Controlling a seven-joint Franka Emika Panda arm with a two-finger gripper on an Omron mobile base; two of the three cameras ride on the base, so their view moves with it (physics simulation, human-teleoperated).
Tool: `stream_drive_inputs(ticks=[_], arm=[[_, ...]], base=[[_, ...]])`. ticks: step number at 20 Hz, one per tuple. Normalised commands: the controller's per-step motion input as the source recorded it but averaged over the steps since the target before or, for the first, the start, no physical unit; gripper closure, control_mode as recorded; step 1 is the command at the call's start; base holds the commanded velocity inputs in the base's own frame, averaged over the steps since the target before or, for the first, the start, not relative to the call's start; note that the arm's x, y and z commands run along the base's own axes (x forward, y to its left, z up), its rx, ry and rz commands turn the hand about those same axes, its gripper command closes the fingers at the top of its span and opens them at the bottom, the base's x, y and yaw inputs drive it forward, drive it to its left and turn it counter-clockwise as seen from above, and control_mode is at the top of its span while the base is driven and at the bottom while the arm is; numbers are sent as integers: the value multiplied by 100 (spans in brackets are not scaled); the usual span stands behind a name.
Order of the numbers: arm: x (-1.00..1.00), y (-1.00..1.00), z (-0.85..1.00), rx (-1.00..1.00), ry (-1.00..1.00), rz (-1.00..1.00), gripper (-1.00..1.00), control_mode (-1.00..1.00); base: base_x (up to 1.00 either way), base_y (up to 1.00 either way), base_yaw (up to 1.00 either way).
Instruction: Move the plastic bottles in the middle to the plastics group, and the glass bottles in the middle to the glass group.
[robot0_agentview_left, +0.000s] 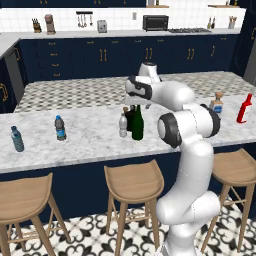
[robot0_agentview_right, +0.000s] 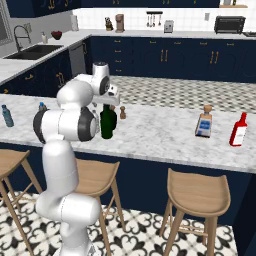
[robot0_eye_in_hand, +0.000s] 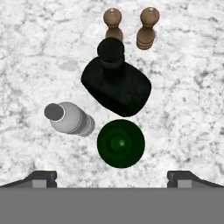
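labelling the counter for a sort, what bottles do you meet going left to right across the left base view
bluish water bottle → blue-capped water bottle → greyish plastic bottle → green wine bottle → clear labelled bottle → red bottle

occluded: black bottle (robot0_agentview_left: 129, 119) | by: green bottle (robot0_agentview_left: 138, 125), arm
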Motion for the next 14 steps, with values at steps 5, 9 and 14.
stream_drive_inputs(ticks=[5,9,14], arm=[[6,0,-2,0,11,3,-100,-100],[17,0,0,0,6,0,-100,-100],[16,0,0,0,7,0,-100,-100]], base=[[0,0,0],[0,0,0],[0,0,0]])
